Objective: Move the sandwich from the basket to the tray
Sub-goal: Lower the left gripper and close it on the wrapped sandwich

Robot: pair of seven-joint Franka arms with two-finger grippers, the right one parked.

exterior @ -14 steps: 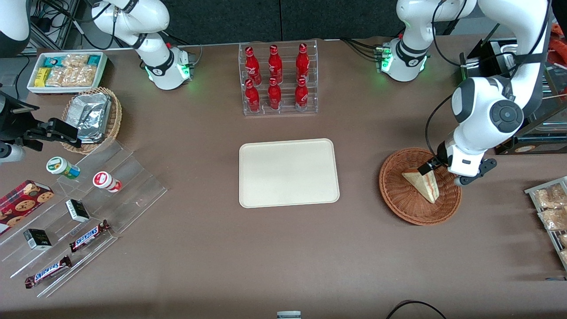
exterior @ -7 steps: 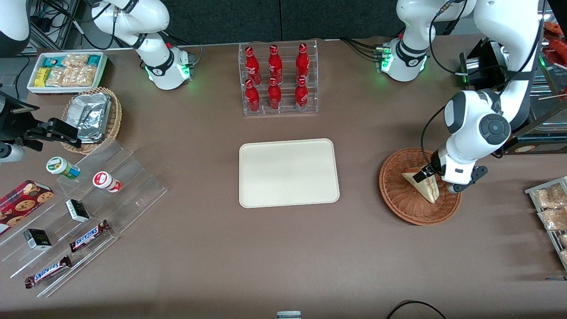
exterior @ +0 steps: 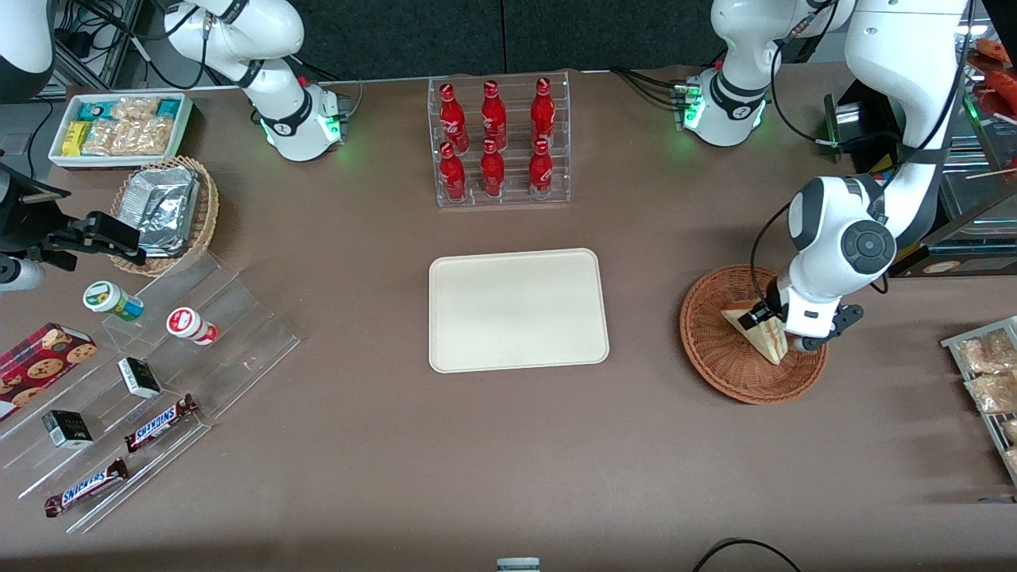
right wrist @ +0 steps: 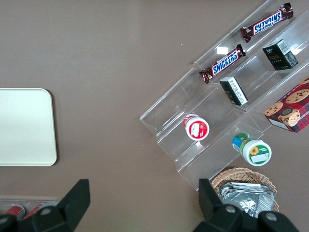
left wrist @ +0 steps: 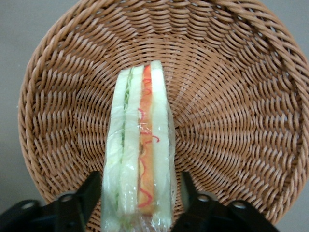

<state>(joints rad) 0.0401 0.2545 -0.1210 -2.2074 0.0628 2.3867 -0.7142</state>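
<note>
The sandwich (exterior: 761, 343) is a plastic-wrapped wedge lying in the reddish-brown wicker basket (exterior: 715, 361) toward the working arm's end of the table. My left gripper (exterior: 769, 326) is down in the basket over the wedge's wide end. In the left wrist view the sandwich (left wrist: 140, 140) stands on edge on the basket's weave (left wrist: 231, 96). The gripper (left wrist: 140, 193) is open, with one black finger (left wrist: 91, 191) on each side of the wedge and a small gap at both. The cream tray (exterior: 518, 310) lies bare at the table's middle, and it also shows in the right wrist view (right wrist: 24, 125).
A clear rack of red bottles (exterior: 498, 143) stands farther from the front camera than the tray. A wire rack of snack bags (exterior: 989, 381) sits beside the basket at the table's edge. Clear acrylic steps with snacks (exterior: 143, 381) and a tan foil basket (exterior: 167, 210) lie toward the parked arm's end.
The left arm has lowered over the basket. The gripper has come down around the sandwich's wide end. The sandwich has not moved.
</note>
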